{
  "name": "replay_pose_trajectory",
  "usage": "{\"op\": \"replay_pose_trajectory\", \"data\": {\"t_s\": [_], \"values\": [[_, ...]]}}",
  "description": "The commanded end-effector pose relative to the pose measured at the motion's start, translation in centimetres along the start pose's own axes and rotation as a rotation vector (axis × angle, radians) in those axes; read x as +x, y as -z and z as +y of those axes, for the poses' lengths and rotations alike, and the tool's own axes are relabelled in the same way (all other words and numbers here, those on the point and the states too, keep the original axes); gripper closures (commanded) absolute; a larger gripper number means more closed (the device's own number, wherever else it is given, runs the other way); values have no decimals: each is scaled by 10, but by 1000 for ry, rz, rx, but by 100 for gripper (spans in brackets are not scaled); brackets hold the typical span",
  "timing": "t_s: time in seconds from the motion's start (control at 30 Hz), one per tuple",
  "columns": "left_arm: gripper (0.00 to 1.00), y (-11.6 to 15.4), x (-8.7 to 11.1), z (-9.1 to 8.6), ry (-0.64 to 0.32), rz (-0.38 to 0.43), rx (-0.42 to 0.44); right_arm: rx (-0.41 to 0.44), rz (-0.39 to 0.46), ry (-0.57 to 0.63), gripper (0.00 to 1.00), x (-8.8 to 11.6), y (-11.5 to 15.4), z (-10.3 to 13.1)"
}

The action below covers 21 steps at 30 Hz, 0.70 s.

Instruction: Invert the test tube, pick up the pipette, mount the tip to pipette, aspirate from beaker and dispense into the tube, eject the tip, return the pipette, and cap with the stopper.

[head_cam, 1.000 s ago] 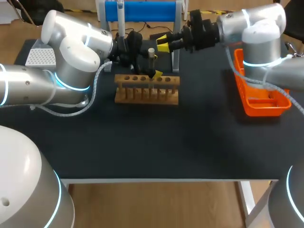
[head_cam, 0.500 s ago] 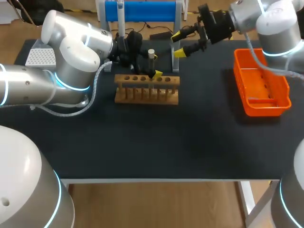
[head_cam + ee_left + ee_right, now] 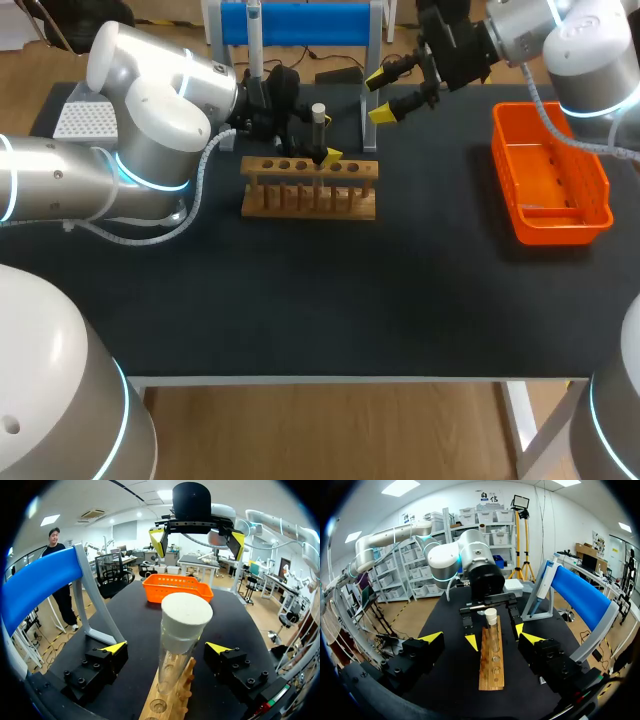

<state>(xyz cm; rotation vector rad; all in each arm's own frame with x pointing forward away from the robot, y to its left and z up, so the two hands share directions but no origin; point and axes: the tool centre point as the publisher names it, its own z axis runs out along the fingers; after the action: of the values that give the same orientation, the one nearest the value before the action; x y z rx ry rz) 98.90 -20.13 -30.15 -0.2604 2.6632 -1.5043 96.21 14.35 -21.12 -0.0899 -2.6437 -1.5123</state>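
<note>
The right gripper (image 3: 380, 96) has drawn back from the test tube (image 3: 318, 138). A second ago its yellow tips hung just beside the tube's top. Now they sit well off toward the table's (image 3: 330, 300) far edge, near the right leg of the blue stand (image 3: 295, 22). Most of that retreat came in the first half second, and since then it has barely shifted. Its jaws stand wide apart and hold nothing.

The pale stopper (image 3: 186, 612) sits in the mouth of the tube, and nothing touches it. The tube stands upright in a hole of the wooden rack (image 3: 310, 187), which lies toward the far edge, a little left of the middle.

The left gripper (image 3: 166, 648) has not moved. It brackets the tube low down, one finger on each side. Both wrist views show a gap between each yellow tip and the glass, so its jaws are open and it grips nothing.

The pipette (image 3: 254, 40) hangs on the blue stand by the far edge. The white tip box (image 3: 85, 120) is at the far left corner, and the orange basket (image 3: 560, 228) lies along the right edge.

With the stopper seated, the pipette back on its stand and the right arm clear, the capping step looks finished. What is left seems to be only for the left arm to back off without knocking the tube. How firmly the stopper is pressed in cannot be told.
</note>
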Motion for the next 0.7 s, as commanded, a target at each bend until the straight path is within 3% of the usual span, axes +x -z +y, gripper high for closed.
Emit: {"op": "replay_pose_trajectory", "data": {"t_s": [0.03,0.7], "values": [[0,3,3,0,-5,-1,1,3,1,-1,0,1,1,1],[0,54,12,11,7,-66,-15,3,1,-1,0,1,1,1]]}}
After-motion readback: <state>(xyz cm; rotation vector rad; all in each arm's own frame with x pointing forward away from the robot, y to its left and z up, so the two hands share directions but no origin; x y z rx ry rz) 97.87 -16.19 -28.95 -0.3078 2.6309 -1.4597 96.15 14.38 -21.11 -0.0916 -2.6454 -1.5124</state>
